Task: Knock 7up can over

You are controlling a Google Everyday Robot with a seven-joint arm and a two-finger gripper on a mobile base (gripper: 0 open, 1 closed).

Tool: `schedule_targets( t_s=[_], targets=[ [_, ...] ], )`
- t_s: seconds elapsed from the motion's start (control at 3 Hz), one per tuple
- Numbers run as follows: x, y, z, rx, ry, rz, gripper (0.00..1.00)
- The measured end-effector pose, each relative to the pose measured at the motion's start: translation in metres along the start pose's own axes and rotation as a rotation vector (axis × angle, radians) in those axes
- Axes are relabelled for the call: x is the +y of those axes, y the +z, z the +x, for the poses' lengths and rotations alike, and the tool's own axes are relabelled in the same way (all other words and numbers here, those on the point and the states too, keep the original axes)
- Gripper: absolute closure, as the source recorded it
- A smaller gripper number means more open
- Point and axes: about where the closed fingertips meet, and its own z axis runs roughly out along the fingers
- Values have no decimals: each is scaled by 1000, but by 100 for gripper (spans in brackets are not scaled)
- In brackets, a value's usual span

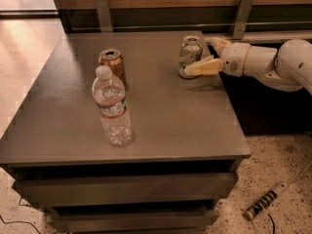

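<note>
The 7up can point(189, 56), pale silver with green markings, stands upright near the back right of the grey table point(170, 126). My gripper point(204, 56) reaches in from the right at can height and is open. Its near finger point(202, 68) is in front of the can's lower right side. Its far finger point(219, 43) sits just behind and to the right of the can. Nothing is held.
A copper-orange can point(112, 66) stands left of centre, with a clear water bottle point(112, 107) right in front of it. A wooden wall with metal brackets point(242, 14) runs behind the table. A power strip point(264, 202) lies on the floor at the right.
</note>
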Motion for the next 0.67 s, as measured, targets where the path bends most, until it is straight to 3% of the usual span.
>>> schedule_targets(
  t_s=[0.33, 0.67],
  targets=[
    [-1, 7, 4, -8, 1, -8, 24],
    [1, 11, 4, -8, 2, -14, 55]
  ],
)
